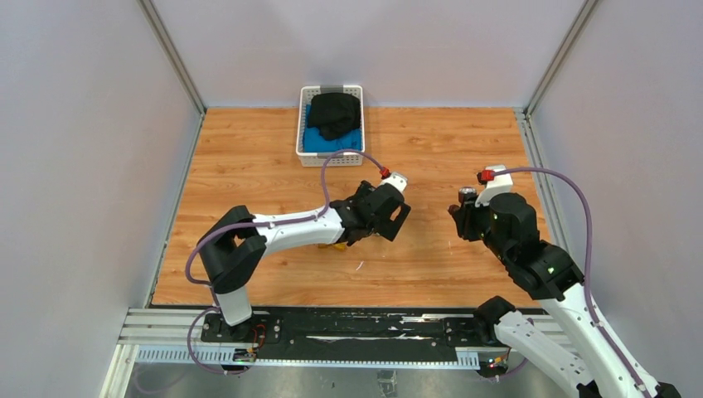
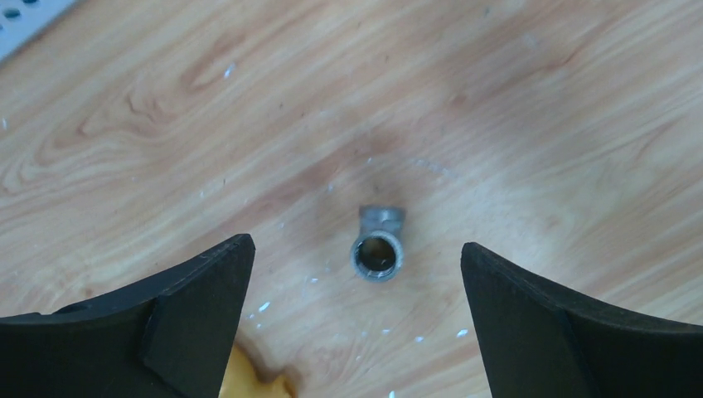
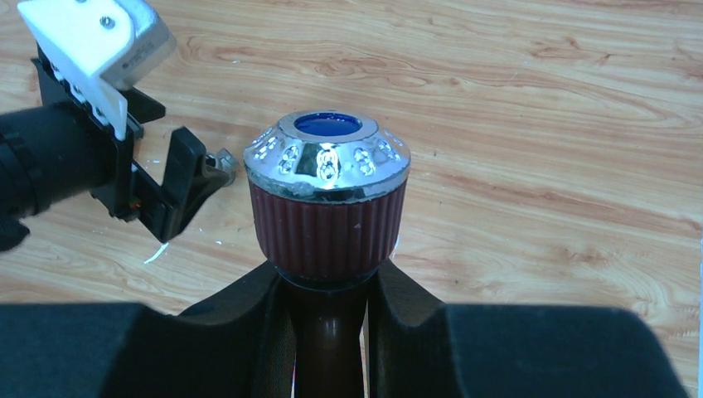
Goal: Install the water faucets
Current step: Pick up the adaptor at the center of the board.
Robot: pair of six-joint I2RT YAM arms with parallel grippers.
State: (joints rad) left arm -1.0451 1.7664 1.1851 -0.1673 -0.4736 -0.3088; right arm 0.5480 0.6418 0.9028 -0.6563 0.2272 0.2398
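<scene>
The left jaws are hanging wide apart above the grey fitting (image 2: 378,249) on the tabletop (image 2: 514,124) while the right jaws are clamping the reddish-brown faucet (image 3: 327,199) upright at the right, so lowering straight, fitting centred, looks best

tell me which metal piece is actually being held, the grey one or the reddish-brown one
The dark reddish-brown faucet with the blue-topped knob, clamped in the right gripper. The small grey fitting lies free on the table below the open left gripper.
</scene>
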